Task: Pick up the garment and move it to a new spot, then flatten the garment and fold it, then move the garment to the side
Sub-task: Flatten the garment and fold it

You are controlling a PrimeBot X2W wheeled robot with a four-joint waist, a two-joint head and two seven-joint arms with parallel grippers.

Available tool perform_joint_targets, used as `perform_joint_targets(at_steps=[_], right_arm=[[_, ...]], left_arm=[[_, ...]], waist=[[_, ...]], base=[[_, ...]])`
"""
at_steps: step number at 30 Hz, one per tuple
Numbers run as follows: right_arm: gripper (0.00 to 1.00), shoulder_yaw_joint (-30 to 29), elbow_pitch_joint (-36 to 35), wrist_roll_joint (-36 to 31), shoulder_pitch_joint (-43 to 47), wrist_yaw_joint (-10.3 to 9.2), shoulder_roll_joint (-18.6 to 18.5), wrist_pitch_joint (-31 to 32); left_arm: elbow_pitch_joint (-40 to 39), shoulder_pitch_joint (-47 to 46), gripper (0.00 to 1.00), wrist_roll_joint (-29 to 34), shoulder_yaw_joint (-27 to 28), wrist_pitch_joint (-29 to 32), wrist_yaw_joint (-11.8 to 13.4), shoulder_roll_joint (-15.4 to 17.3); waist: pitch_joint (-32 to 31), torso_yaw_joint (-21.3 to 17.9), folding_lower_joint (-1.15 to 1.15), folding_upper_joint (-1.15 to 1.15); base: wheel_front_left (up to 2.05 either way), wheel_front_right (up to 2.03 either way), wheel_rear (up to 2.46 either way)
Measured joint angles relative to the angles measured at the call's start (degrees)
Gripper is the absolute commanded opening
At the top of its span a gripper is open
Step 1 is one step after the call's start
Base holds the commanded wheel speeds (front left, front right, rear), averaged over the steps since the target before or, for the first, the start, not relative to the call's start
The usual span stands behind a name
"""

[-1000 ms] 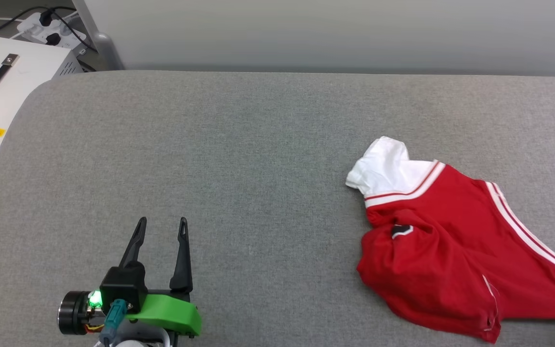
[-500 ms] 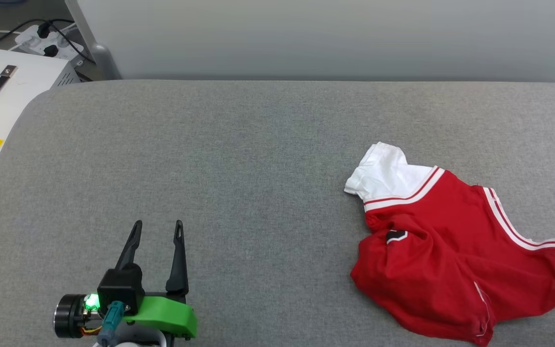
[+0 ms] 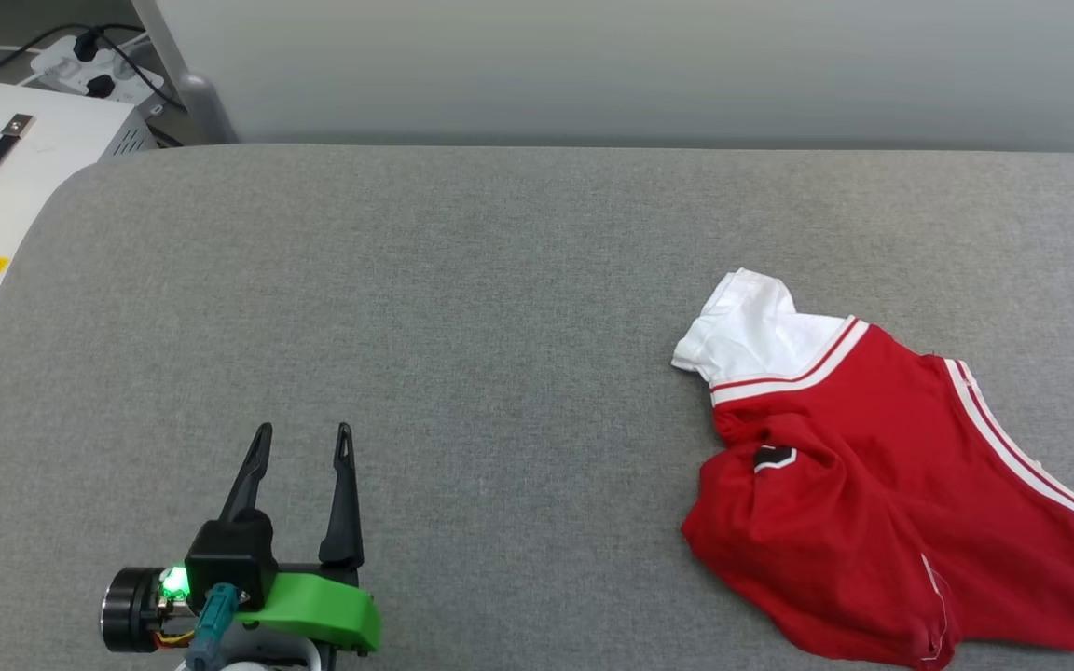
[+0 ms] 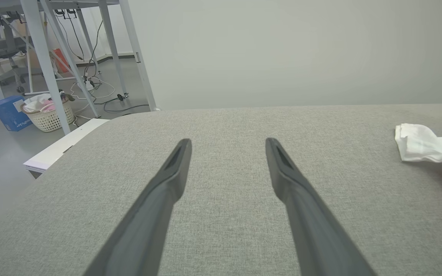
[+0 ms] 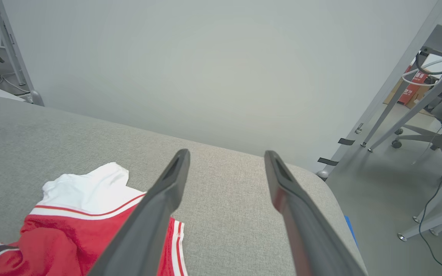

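A grey padded table (image 3: 500, 280) spreads wide. The shirt (image 3: 873, 522) lies crumpled on the table's right part near its front edge, red body bunched, one white sleeve towards the table's far edge. A white case (image 3: 15, 177) stands off the table's far left corner. The left gripper (image 3: 304, 431) hovers over the table's near left, fingers apart and empty. The right gripper (image 5: 226, 154) hangs over the table's right end, fingers spread, holding nothing.

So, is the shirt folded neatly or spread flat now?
Neither: the shirt lies crumpled on the grey surface. Its red body is bunched in wrinkles, and one white sleeve sticks out.
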Motion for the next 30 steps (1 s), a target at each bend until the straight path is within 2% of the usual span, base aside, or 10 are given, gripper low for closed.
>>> perform_joint_targets(at_steps=[3,8,14,19,24,30], right_arm=[[1.00,3.92,-3.04,-0.68,-6.14,0.00,-0.27,3.01],[1.00,16.47,-2.78,1.09,-19.86,0.01,-2.53,9.92],[1.00,34.99,4.69,10.76,-36.58,0.01,-4.17,26.13],[1.00,45.96,12.14,18.67,-45.18,0.01,-2.04,39.55],[1.00,55.01,17.67,20.37,-50.03,0.01,0.14,43.14],[1.00,61.76,25.59,22.01,-50.64,0.01,2.77,39.69]], left_arm=[[-0.40,-0.31,1.00,0.00,-0.37,0.01,0.03,0.00],[-1.07,-2.22,1.00,0.00,-1.21,0.00,0.27,0.00],[-1.67,-4.68,1.00,-0.08,-2.02,0.00,0.59,0.00],[-1.85,-6.04,1.00,-0.51,-3.24,0.01,1.35,-0.01],[-1.92,-7.55,1.00,-1.26,-4.23,0.00,1.99,-0.01],[-2.01,-8.76,1.00,-2.26,-5.39,0.00,2.71,-0.01]], waist=[[1.05,0.37,0.00,0.00],[3.44,1.16,0.00,0.00],[6.79,2.38,0.00,0.00],[9.40,3.47,0.00,-0.01],[11.70,4.59,0.00,0.00],[14.26,5.96,0.01,0.00]], base=[[0.00,0.00,0.00],[0.00,0.00,0.00],[0.00,0.00,0.00],[0.00,0.00,0.00],[0.00,0.00,0.00],[0.00,0.00,0.00]])
